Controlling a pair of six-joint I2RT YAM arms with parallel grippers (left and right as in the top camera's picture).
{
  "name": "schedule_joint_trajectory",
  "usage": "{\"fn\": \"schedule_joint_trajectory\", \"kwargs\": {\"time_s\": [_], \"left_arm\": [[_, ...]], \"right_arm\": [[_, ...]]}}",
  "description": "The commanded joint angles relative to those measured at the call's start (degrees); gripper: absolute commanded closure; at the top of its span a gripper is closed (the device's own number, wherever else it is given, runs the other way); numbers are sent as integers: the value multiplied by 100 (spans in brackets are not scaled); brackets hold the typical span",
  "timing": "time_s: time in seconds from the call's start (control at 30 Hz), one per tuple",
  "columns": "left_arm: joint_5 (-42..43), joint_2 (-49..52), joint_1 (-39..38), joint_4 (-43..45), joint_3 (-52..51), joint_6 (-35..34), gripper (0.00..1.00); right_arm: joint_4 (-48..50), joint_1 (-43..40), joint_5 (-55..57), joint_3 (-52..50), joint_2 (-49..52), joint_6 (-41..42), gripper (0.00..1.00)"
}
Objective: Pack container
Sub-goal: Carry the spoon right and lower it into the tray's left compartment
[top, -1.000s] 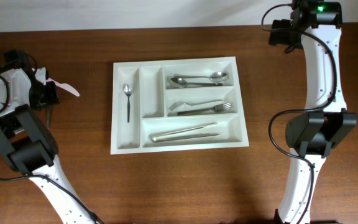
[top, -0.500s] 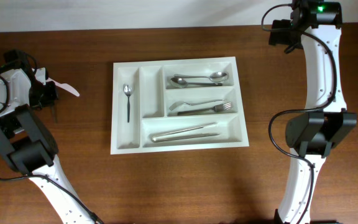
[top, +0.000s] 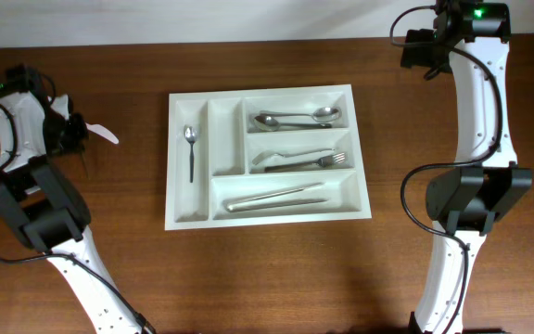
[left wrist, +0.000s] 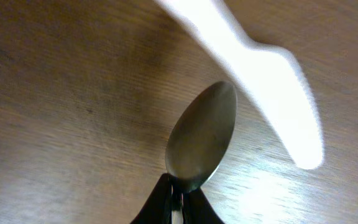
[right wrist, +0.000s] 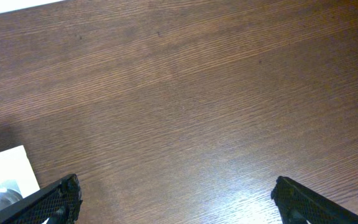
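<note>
The white cutlery tray (top: 193, 212) lies mid-table. It holds a small spoon (top: 190, 148) in its leftmost upright slot, spoons, a fork with a white utensil, and knives in the three long slots. My left gripper (top: 74, 139) is at the far left, shut on a metal spoon (left wrist: 202, 140), its bowl just above the wood. A white plastic utensil (top: 100, 131) lies next to it and also shows blurred in the left wrist view (left wrist: 272, 93). My right gripper (right wrist: 178, 198) is open and empty over bare wood at the far right back (top: 425, 51).
The second upright slot of the tray (top: 222, 139) has nothing in it. A tray corner shows at the left edge of the right wrist view (right wrist: 5, 171). The table's back edge meets a white wall.
My left arm has shifted slightly toward the back of the table with the spoon. The right arm and the tray have not moved.
</note>
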Motion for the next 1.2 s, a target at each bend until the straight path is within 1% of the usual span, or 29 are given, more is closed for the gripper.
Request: {"fn": "schedule_joint_trajectory", "kwargs": {"time_s": [0.0, 0.17, 0.3, 0.5, 0.73, 0.83, 0.97, 1.17], "left_arm": [[138, -57, -205, -304, 946, -76, 98], [140, -57, -479, -774, 1821, -214, 98], [184, -57, -802, -1141, 2155, -315, 98], [225, -57, -1493, -1513, 2170, -494, 98], [221, -57, -2354, -1604, 2170, -581, 98], [177, -55, -2649, -1593, 2168, -857, 98], [24, -13, -2889, -1598, 2162, -1259, 98], [-15, 31, -2944, -1768, 2109, -1606, 98]], "right_arm": [[13, 9, 9, 72, -87, 85, 1], [13, 9, 9, 72, -87, 85, 1], [13, 11, 9, 72, -87, 85, 1], [13, 9, 9, 72, -87, 85, 1], [13, 9, 9, 72, -87, 85, 1], [13, 9, 9, 72, -87, 85, 1], [13, 9, 9, 72, -85, 85, 1], [13, 9, 9, 72, -87, 85, 1]]}}
